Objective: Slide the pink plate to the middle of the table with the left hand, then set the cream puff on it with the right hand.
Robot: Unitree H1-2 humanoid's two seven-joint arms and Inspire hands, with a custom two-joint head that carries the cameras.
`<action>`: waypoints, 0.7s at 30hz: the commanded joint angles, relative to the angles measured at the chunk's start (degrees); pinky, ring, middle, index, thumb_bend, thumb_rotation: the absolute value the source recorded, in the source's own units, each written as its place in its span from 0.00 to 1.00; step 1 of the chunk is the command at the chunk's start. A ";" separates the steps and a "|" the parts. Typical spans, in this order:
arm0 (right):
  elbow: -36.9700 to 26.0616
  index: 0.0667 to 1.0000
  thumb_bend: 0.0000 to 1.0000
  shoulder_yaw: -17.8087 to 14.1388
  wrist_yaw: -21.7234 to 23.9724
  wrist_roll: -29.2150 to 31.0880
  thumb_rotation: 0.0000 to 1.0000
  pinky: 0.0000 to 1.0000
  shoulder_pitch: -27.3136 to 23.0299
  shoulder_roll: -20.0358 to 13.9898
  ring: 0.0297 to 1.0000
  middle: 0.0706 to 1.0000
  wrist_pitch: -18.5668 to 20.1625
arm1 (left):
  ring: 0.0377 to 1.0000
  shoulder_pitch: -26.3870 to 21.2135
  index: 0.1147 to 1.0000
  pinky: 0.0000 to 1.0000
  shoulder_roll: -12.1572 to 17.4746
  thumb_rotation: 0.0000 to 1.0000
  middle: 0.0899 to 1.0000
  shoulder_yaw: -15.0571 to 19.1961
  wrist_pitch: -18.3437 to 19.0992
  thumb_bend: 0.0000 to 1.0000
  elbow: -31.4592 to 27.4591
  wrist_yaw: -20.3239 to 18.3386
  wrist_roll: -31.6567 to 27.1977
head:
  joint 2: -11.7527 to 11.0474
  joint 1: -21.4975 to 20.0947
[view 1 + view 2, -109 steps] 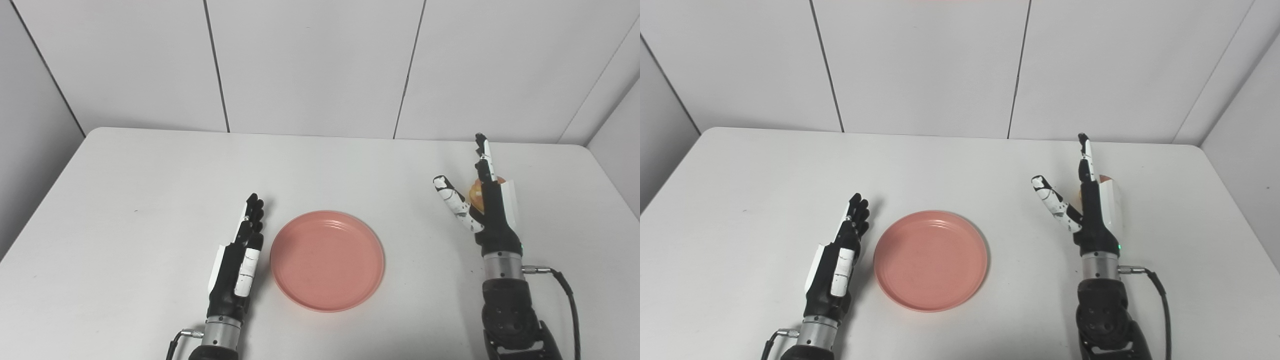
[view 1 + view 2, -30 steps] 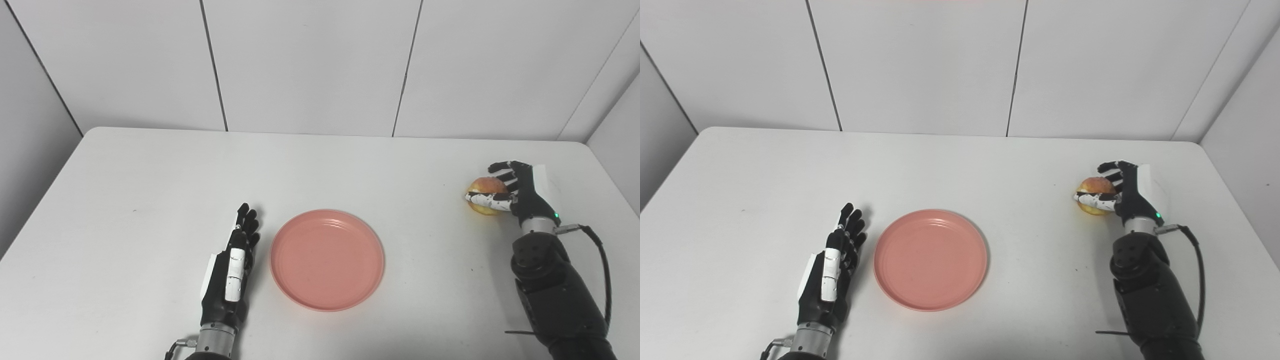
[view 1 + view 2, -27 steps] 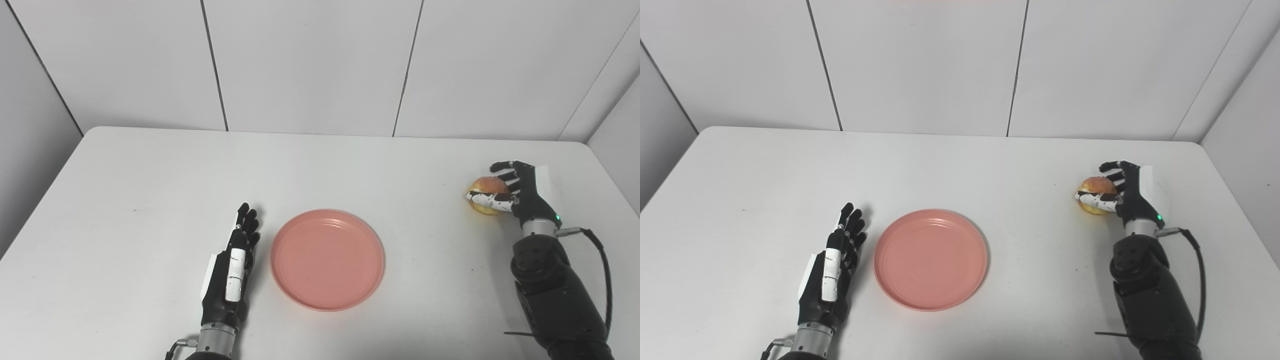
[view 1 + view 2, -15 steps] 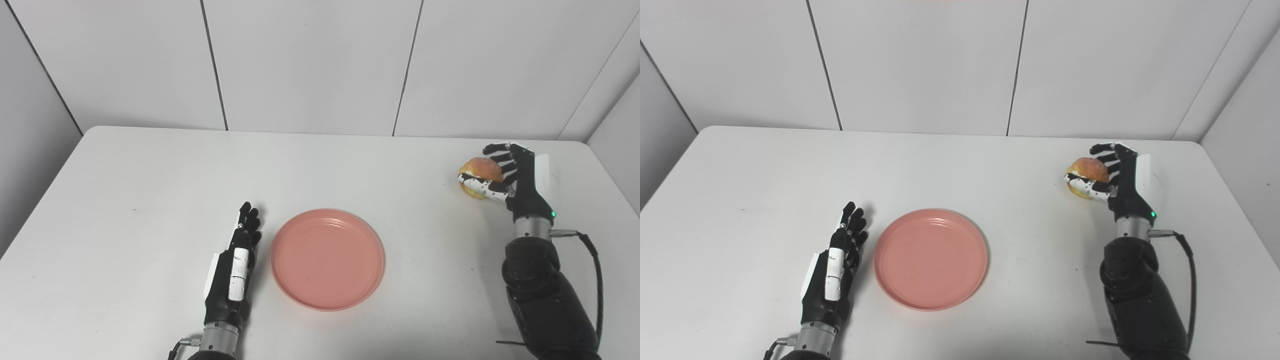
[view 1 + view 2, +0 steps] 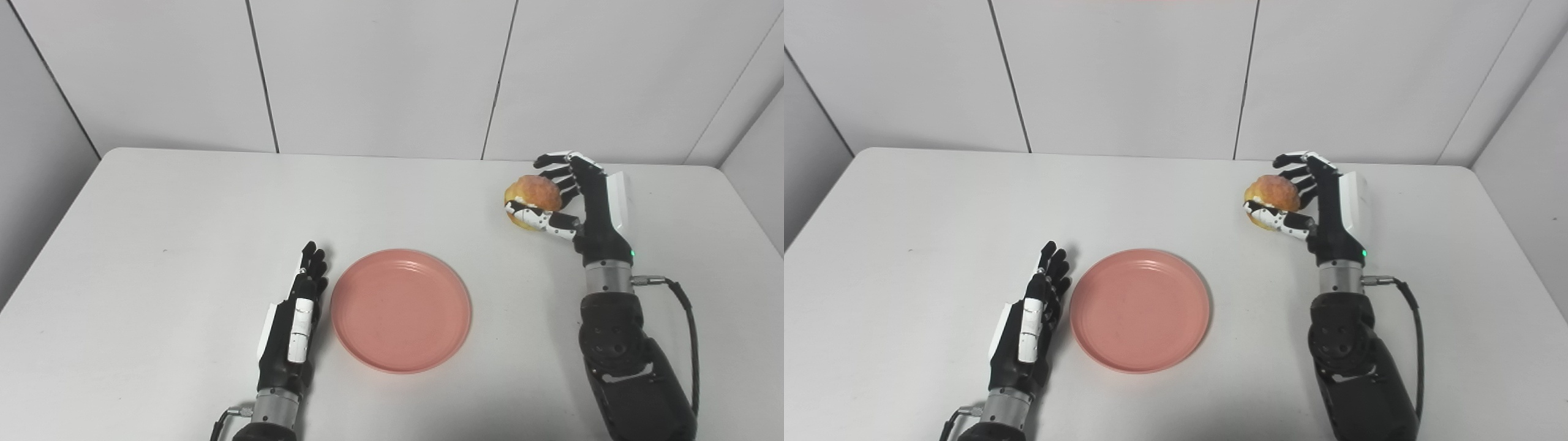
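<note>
The pink plate (image 5: 401, 309) lies flat near the middle of the white table (image 5: 153, 233). My left hand (image 5: 294, 324) rests on edge on the table just left of the plate, fingers straight and apart, holding nothing. My right hand (image 5: 572, 202) is shut on the golden cream puff (image 5: 533, 193), thumb under it and fingers curled over its top. It holds the puff in the air above the table, up and to the right of the plate. The same shows in the right eye view, with the puff (image 5: 1274, 193) and the plate (image 5: 1139, 309).
White wall panels stand behind the table's far edge. A black cable (image 5: 689, 306) hangs from my right wrist. The table's right edge (image 5: 750, 208) runs well to the right of my right arm.
My right hand closed on the cream puff on the table at the right, then lifted it and carried it up and left toward the plate. The left hand stayed beside the plate. The camera shifted slightly.
</note>
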 commanded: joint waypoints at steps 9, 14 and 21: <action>-6.40 0.48 0.51 2.31 4.22 -0.87 0.00 0.26 1.27 1.66 0.37 0.45 -4.25 | 1.00 0.14 1.00 1.00 -1.40 1.00 1.00 -0.89 1.99 0.74 -1.49 0.37 0.90 | 0.43 1.62; -7.79 0.50 0.50 4.82 6.08 -1.83 0.00 0.23 2.90 2.22 0.34 0.43 -4.93 | 1.00 0.19 1.00 1.00 -1.28 1.00 1.00 -1.29 3.68 0.77 -2.50 0.39 2.02 | 0.57 1.69; -7.83 0.51 0.51 7.99 8.01 -2.94 0.00 0.26 4.95 2.82 0.34 0.42 -7.31 | 1.00 0.21 1.00 1.00 -1.53 1.00 1.00 -1.22 2.96 0.77 -2.35 0.74 2.41 | 0.55 1.66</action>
